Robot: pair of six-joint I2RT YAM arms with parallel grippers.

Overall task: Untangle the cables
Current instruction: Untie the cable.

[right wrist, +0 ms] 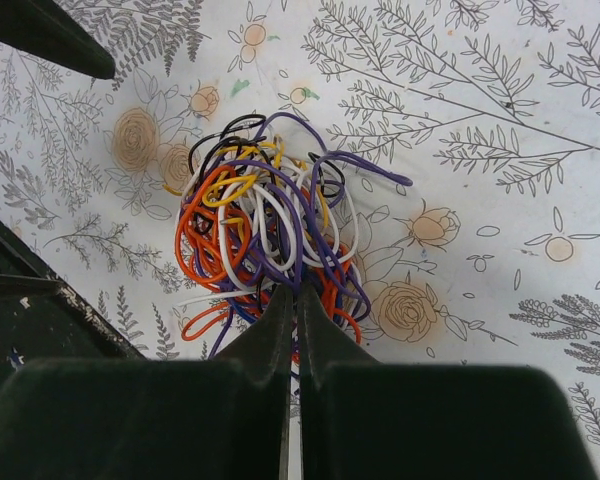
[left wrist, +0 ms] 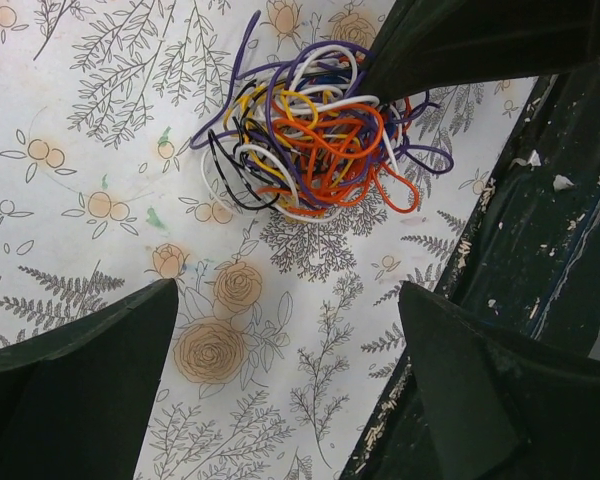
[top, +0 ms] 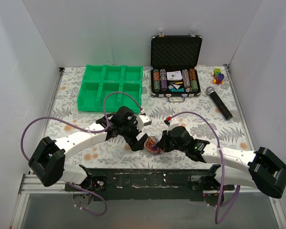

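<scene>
Orange, white, purple and black cables (right wrist: 265, 230) lie balled on the table (top: 248, 129) near its front edge; with the right gripper (right wrist: 292, 300) pinched shut on strands at the tangle's rim, the wide-open, empty left gripper (left wrist: 288, 290) should take one outer loop and pull gently.

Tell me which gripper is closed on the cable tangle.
The right gripper: its jaws are pinched shut in the cables, while the left gripper stands wide open.

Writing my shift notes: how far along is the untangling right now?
Nothing looks done: the cables are one knotted ball, no strand laid apart. In hand: the right pincer is shut on the ball's edge; the left pincer stands open beside it. All the separating is left.
</scene>
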